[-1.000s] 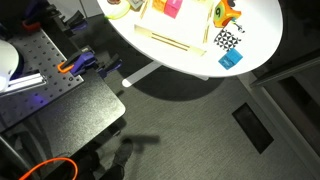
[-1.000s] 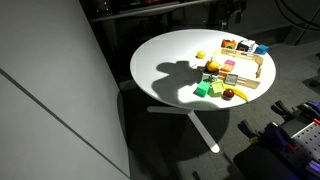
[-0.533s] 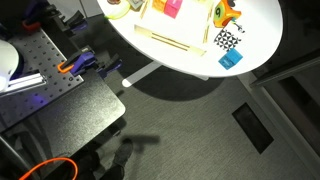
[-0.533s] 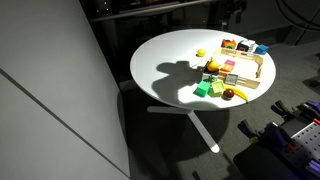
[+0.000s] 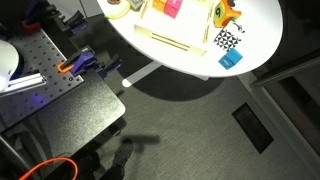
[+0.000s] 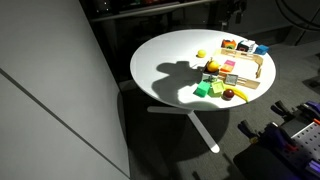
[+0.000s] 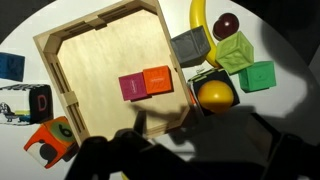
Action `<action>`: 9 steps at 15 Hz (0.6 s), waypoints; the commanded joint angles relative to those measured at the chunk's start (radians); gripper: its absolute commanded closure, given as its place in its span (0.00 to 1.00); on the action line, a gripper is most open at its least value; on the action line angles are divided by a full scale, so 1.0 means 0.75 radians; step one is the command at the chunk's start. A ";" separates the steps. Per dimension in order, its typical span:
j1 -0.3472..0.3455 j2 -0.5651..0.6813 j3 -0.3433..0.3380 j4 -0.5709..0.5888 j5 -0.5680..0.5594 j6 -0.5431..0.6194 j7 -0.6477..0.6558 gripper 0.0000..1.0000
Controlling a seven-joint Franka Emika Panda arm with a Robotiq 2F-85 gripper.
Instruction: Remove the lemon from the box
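The pale wooden box (image 7: 88,42) lies on the round white table and also shows in both exterior views (image 5: 172,41) (image 6: 262,68). In the wrist view it holds a pink block (image 7: 131,87) and an orange block (image 7: 158,80). No lemon shows inside it. A small plain yellow lemon (image 6: 201,54) lies on the table outside the box, near its corner. My gripper (image 7: 200,152) is a dark shape at the bottom of the wrist view, above the box's near wall. Its fingers are apart and empty.
Beside the box are a yellow-orange ball on a black block (image 7: 216,95), a grey block (image 7: 188,47), green blocks (image 7: 255,75), a banana (image 7: 198,20), a blue cube (image 7: 10,65), a checkered toy (image 7: 22,100) and a multicoloured toy (image 7: 50,140). The table edge (image 6: 150,90) drops to dark floor.
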 commanded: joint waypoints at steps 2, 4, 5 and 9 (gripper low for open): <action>0.007 -0.012 -0.004 -0.009 -0.010 0.015 0.026 0.00; 0.009 -0.014 -0.004 -0.007 -0.006 0.004 0.042 0.00; 0.011 -0.017 -0.004 -0.007 -0.007 0.005 0.057 0.00; 0.018 -0.047 -0.004 -0.023 -0.010 0.014 0.120 0.00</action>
